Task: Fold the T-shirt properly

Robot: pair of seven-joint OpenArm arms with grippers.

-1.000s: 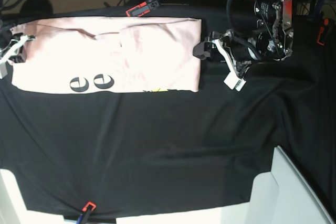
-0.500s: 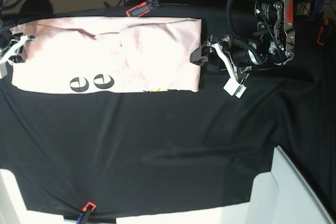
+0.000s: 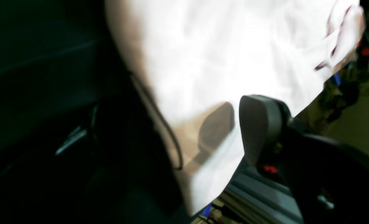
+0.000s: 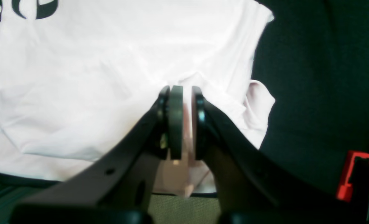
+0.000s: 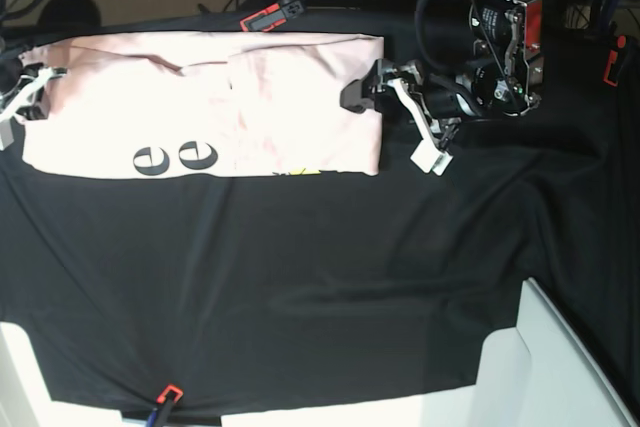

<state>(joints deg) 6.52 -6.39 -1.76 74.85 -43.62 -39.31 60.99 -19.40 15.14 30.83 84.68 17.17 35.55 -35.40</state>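
Observation:
The pale pink T-shirt (image 5: 250,97) lies folded into a long band across the back left of the black table cloth (image 5: 300,277), with black letters (image 5: 170,158) near its front edge. My left gripper (image 5: 393,127) stands open at the shirt's right edge. Its dark finger (image 5: 355,95) is over the cloth and its white finger (image 5: 430,157) is off it. The left wrist view shows one dark pad (image 3: 259,124) just above the T-shirt (image 3: 218,56). My right gripper (image 4: 186,121) is shut on the T-shirt (image 4: 94,77), pinching a fold at its left end (image 5: 30,97).
A red and black clamp (image 5: 265,17) grips the table cloth at the back edge and another (image 5: 165,395) at the front. A red clamp (image 5: 612,62) sits at the far right. A white bin (image 5: 545,367) stands at the front right corner.
My left gripper has slid left to the shirt's right edge, and its jaws have spread wider. The right gripper and the shirt have not moved.

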